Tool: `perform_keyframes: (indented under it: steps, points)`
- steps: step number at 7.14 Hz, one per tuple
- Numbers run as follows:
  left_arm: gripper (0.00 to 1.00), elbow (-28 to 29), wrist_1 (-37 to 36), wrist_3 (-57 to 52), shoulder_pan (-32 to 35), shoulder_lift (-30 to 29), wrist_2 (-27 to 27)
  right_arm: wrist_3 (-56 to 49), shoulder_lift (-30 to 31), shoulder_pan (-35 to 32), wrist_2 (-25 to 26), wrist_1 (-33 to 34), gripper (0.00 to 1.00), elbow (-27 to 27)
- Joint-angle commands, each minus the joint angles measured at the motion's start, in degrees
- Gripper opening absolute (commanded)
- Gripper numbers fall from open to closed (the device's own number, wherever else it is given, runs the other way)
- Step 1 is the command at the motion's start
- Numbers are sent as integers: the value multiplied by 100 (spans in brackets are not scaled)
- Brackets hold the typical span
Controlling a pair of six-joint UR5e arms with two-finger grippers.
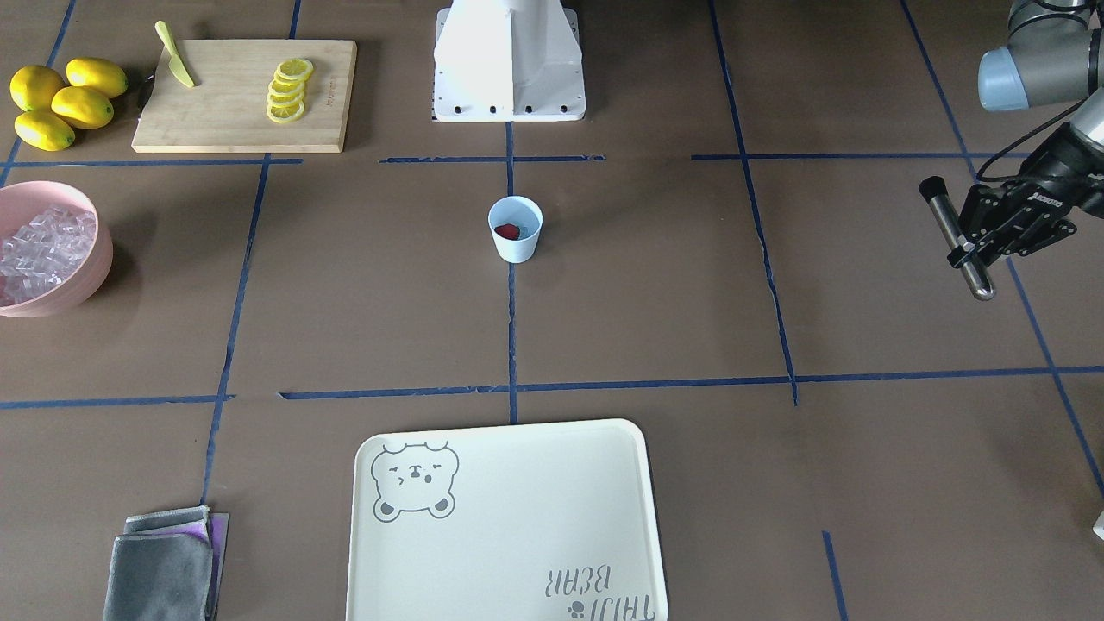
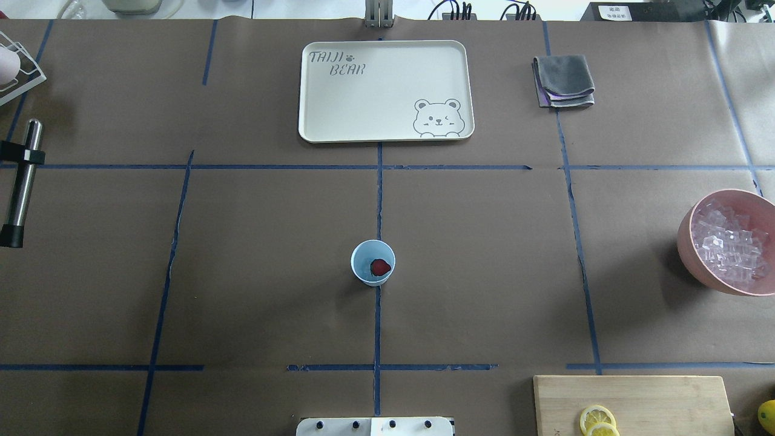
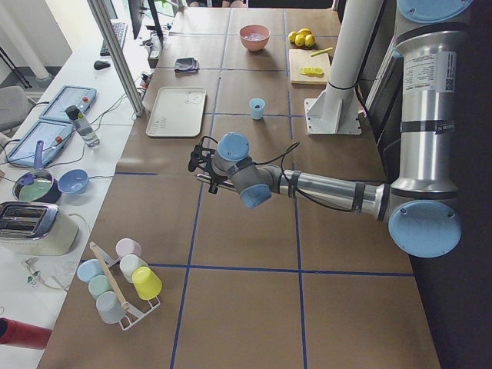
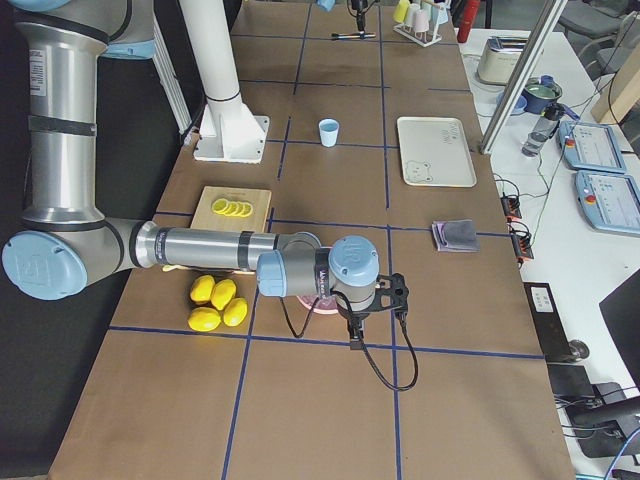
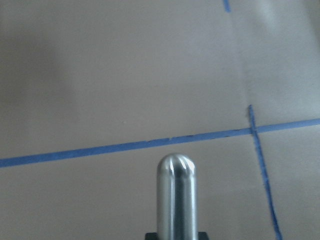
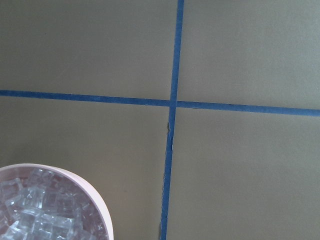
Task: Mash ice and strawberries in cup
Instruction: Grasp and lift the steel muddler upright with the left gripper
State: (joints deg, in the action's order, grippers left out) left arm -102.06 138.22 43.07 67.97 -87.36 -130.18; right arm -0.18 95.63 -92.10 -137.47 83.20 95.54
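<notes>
We see a robotics lab rather than a real kitchen. The tabletop (image 2: 266, 242) is covered with brown paper and divided into squares by blue tape lines (image 2: 378, 200). Large robot arms (image 3: 330, 188) reach over it near a white pedestal (image 1: 509, 60), and control tablets (image 4: 598, 150) lie on a second, white tabletop (image 4: 580, 265) alongside.

Polished metal muddler (image 1: 947, 220) (black matt cap), smooth plastic cup (image 1: 516, 246), matt paper table (image 1: 647, 302), wooden board (image 1: 233, 103).

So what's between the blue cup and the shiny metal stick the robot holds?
Nothing. In the overhead view, only bare brown table and one blue tape line lie between the metal stick and the cup.
</notes>
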Motion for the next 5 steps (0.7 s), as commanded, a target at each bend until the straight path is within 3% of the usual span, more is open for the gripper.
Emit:
perform_keyframes:
  steps: [1, 3, 5]
  points:
    - [0, -620, 38, 0, -3, -367, 683, -17, 8, -9, 105, -6, 100, 26]
    - [0, -1218, 125, -35, -344, -474, 1728, -17, 17, -9, 238, 12, 100, 26]
    - [0, -1247, 1218, 17, -870, -414, 2949, -17, 26, -9, 220, 56, 100, 17]
